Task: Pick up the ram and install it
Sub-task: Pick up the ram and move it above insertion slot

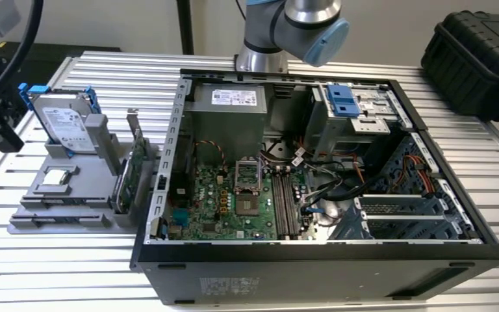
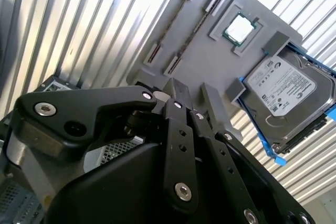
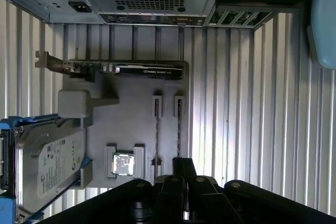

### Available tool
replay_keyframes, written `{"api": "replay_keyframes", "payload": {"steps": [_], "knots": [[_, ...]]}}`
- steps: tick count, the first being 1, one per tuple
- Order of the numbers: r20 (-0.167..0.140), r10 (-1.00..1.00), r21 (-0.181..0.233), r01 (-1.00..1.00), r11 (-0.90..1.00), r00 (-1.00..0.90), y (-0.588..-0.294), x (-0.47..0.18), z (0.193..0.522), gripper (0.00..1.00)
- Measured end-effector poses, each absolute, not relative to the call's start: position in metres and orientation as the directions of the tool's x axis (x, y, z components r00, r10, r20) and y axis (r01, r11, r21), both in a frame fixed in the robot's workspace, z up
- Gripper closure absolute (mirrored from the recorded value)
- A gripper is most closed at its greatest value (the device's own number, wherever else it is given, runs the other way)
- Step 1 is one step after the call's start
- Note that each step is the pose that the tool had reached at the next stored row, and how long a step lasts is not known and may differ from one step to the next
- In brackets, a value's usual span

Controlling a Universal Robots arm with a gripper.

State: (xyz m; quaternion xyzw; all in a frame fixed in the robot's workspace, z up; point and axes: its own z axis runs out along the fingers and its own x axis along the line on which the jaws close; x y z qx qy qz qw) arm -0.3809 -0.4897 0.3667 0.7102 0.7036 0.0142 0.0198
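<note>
- Fingers (image 2: 177,95) hang over the grey tray (image 2: 210,61). I read them as shut, with no gap between the tips and nothing pinched.
- Ram (image 3: 157,135): it stands on edge in one of two parallel holders near the tray's middle and reads as a thin dark line in both wrist views. A like strip (image 3: 178,129) lies just beside it, and I cannot tell whether that one is a second stick or a bare groove.
- Other load on the tray: a processor chip (image 3: 123,163) just beside the holders, a hard drive (image 3: 50,161) at one edge, and an expansion card (image 3: 142,69) along the edge nearest the computer case (image 1: 319,260).
- Layout: the tray sits near the counter (image 1: 102,71) edge on the exterior view's left, and the open case fills the counter's middle. The memory sockets (image 1: 282,201) lie on the board inside, with cables (image 1: 319,188) close by.
- Risk, as I judge it: the closed fingers must open before they can go around the stick, and a sideways error could land a tip on the stick's top edge or on a holder end-block.
- Risk: an off-centre pinch could tilt the stick so that it binds in its holder.
- Risk: the strip beside it could be taken by mistake, or the chip knocked.
- Risk at the case: a tilted stick may miss its socket or snag a cable.
</note>
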Motion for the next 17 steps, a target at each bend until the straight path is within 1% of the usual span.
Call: {"api": "replay_keyframes", "payload": {"steps": [17], "knots": [[-0.008, 0.991, 0.048, 0.99, -0.135, 0.136, -0.4897, -0.3831, 0.3657, 1.0]]}}
